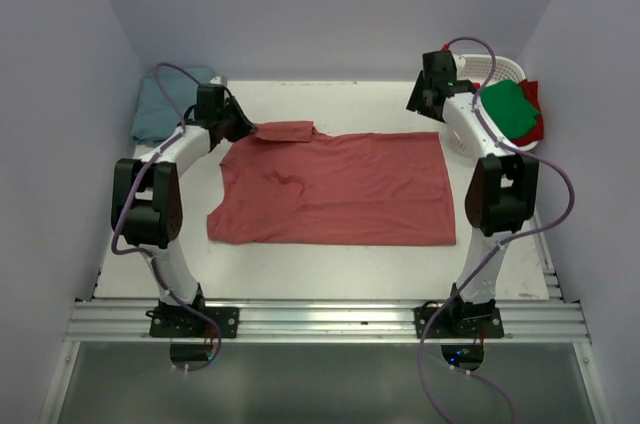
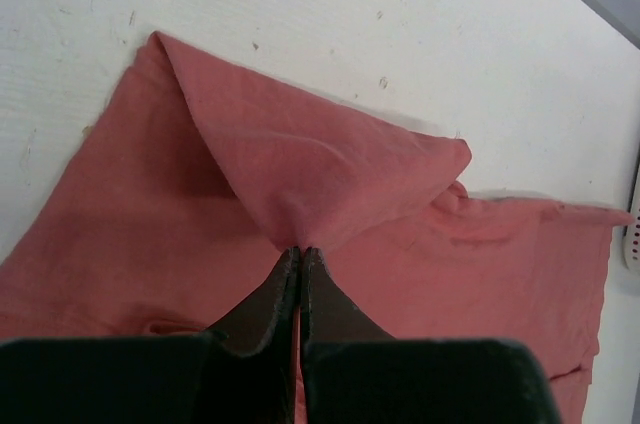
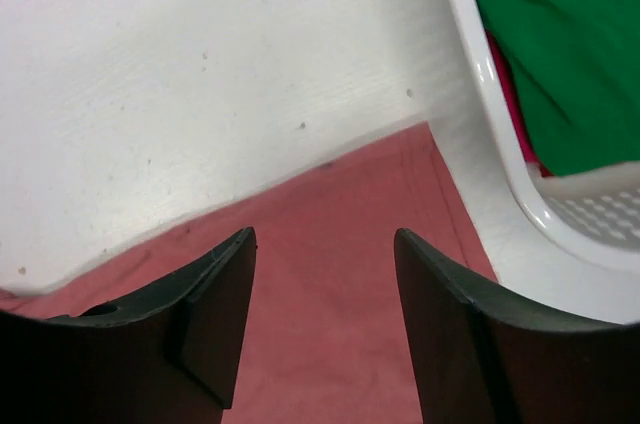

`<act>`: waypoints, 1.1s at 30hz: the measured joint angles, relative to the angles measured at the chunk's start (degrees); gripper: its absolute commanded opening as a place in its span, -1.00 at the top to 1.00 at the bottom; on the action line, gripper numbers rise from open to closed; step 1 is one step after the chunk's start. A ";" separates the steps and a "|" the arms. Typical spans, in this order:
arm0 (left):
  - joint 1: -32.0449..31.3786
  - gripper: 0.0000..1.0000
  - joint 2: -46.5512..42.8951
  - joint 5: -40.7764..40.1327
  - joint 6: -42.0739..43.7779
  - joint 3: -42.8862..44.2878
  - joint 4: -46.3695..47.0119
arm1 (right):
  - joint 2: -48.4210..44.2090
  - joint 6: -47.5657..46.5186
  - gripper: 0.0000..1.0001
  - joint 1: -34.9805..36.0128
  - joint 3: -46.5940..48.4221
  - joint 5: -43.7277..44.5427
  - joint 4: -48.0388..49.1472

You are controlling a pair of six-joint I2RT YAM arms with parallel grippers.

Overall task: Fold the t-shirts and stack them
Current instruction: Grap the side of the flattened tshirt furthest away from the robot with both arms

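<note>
We judge folding barely begun: left gripper point(image 2: 300, 252) pinches the faded brick-red cloth t-shirt point(image 1: 340, 194), right gripper point(image 3: 322, 239) gapes empty, green cloth shirt point(image 1: 510, 109) waits at the far-right corner.

A shirt point(image 1: 340, 194) lies spread in the middle of the table point(image 1: 330, 269), between the two arms. Its far left sleeve point(image 1: 285, 131) is turned inward, pinched by the left gripper point(image 2: 300, 250). A second shirt point(image 1: 160, 109) lies in the far left corner. The basket point(image 1: 497, 68) sits far right, just beside the spread shirt, holding a top shirt point(image 1: 508, 109) over a lower shirt point(image 1: 531, 93). The right gripper point(image 3: 325, 234) hangs parted above the spread shirt's far right corner
</note>
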 measured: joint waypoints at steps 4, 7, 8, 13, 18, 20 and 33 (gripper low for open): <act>0.28 1.00 -1.86 0.98 0.04 -2.49 -0.66 | 11.13 -0.63 -0.15 -1.86 9.35 -4.04 -1.75; 0.35 1.00 -4.87 1.44 0.22 -5.79 -1.03 | 16.59 -0.48 -0.12 -2.71 12.87 -4.68 -4.24; 0.37 1.00 -6.32 1.60 0.37 -7.10 -1.14 | 17.79 -0.42 -0.11 -2.99 13.22 -4.83 -4.92; 0.37 1.00 -11.87 2.21 1.11 -9.84 -1.42 | 19.78 0.20 -0.10 -4.35 13.25 -4.04 -8.13; 0.48 1.00 -13.51 2.36 1.64 -10.10 -1.40 | 19.47 1.36 -0.11 -4.85 12.79 -1.01 -8.31; 0.52 1.00 -13.51 2.49 1.70 -10.23 -1.57 | 19.37 1.79 -0.11 -4.87 12.63 0.09 -8.72; 0.87 1.00 -13.51 3.41 1.70 -11.80 -1.68 | 20.09 4.02 -0.08 -6.32 14.32 0.92 -9.27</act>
